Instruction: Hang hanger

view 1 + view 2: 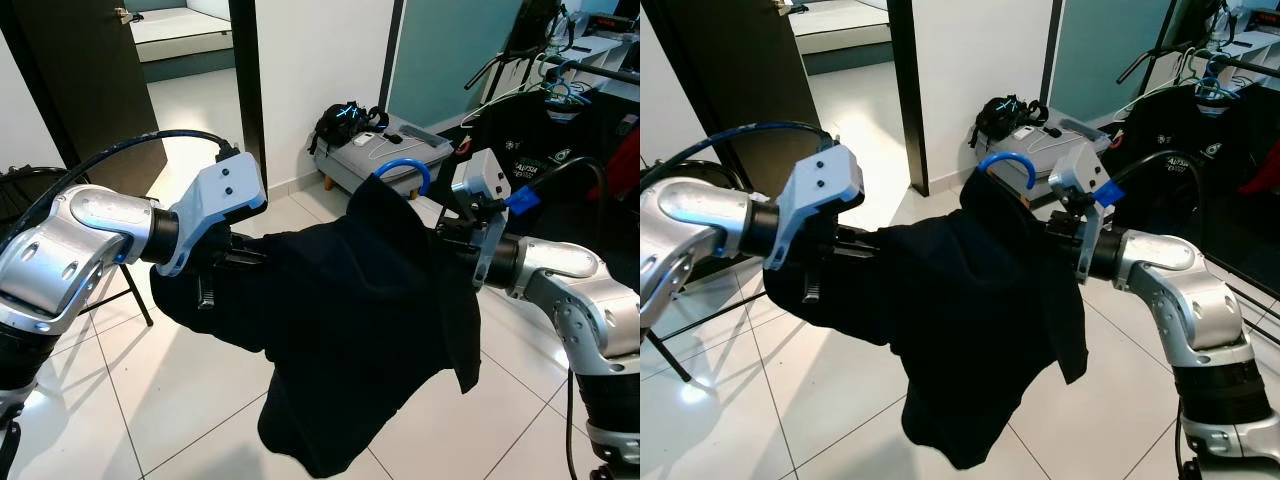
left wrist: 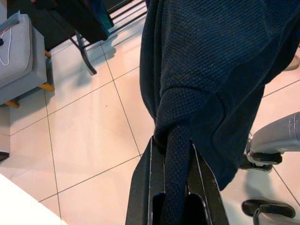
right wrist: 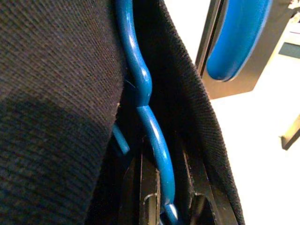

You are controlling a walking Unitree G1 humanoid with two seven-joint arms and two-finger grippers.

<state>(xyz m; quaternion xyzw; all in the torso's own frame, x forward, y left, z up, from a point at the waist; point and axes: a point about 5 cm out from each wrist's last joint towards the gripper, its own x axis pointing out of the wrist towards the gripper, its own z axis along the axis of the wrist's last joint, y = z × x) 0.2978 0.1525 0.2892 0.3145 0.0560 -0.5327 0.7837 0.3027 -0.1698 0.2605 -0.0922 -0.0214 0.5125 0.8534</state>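
R pincer point(image 3: 161, 197): fingers pressed on the blue hanger point(image 3: 149, 122) wire, just below the twisted neck; sits center-right of the head view, half buried in cloth.
L pincer point(image 2: 174, 187): pinching a rolled fold of the black garment point(image 1: 350, 330), center-left of the head view.
Hanger: held up between both arms, mid-frame; blue hook point(image 1: 403, 170) pokes out above the cloth, pointing up, free of anything.
Garment: draped over the hanger, hangs low toward the tiled floor point(image 1: 180, 400) but doesn't touch it.
Progress: hanger w/ garment is lifted and carried; not yet hung. Left, prob.: turn to the clothes rack point(image 1: 575, 70), get the hook over the rail, let go.
Rack: upper right of frame, already has dark clothes on hangers; well apart from the hook.
Room: open floor below and front-left; doorway point(image 1: 190, 60) upper left.
Edges: grey box point(image 1: 385, 150) by the wall, just behind the hook in frame; folding chair legs point(image 1: 135, 290) at lower left near L arm; crowded rack side = tight approach.
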